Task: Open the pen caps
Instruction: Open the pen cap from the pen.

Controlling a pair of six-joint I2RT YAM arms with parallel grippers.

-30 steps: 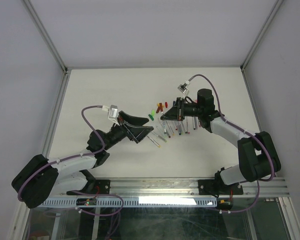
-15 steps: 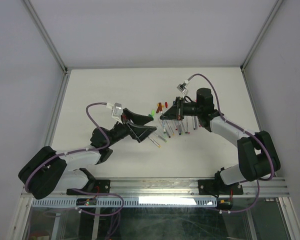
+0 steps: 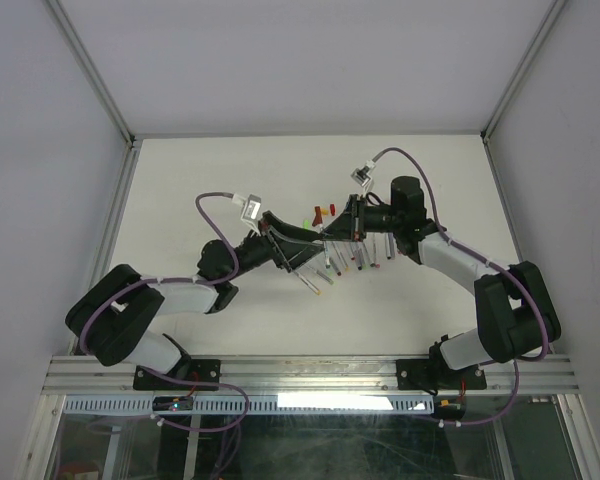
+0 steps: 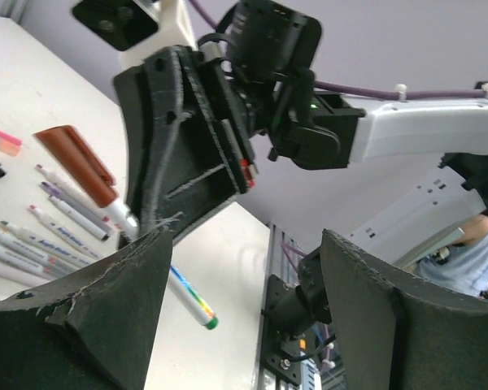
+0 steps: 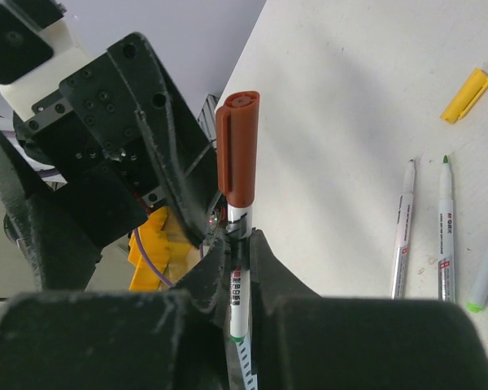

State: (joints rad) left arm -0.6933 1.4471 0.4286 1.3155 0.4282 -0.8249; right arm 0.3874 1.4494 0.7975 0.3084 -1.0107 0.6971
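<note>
Fingers (image 5: 268,280) of our right gripper (image 5: 240,244) clamp a pen (image 5: 237,280) upright, its brown cap (image 5: 237,150) on. Our left gripper (image 4: 244,296) gapes nearby. Beyond, uncapped pens (image 5: 402,231) and a yellow cap (image 5: 464,95) dot the table (image 5: 350,97). We judge the job well along, with this cap left.

1. Right wrist view: my right end effector (image 5: 240,244) hides the mid-barrel of the brown-capped pen (image 5: 237,146).
2. From above, the loose caps (image 3: 325,211) are small but visible.
3. Left wrist view: a finger (image 4: 106,325) of my left end effector (image 4: 242,268) covers part of that pen's barrel, and the picture's edge cuts off the pens (image 4: 32,236) on the desk (image 4: 228,240).
</note>
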